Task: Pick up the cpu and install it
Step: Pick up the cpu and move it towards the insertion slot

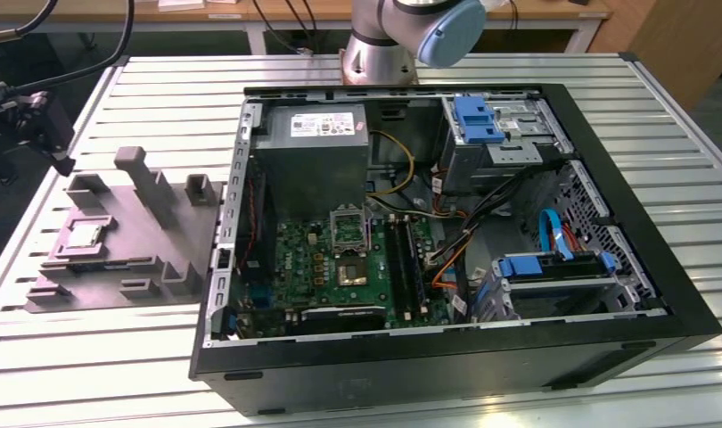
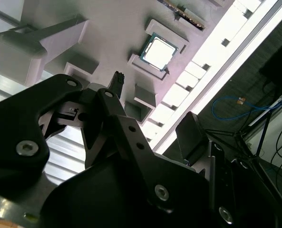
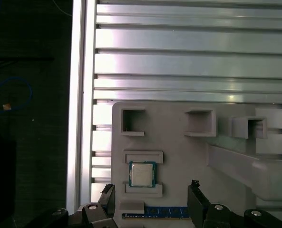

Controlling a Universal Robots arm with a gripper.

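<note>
Slatted aluminium table (image 3: 179, 66): small silvery square cpu (image 3: 141, 174) sits in grey moulded plastic tray (image 3: 179, 154), black gripper (image 3: 151, 186) spread empty over it; nothing installed.

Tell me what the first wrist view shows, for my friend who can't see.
A small square silver chip sits in a grey plastic tray, not yet picked up. The gripper is open near it without touching, and the tray lies on a slatted metal table.
</note>
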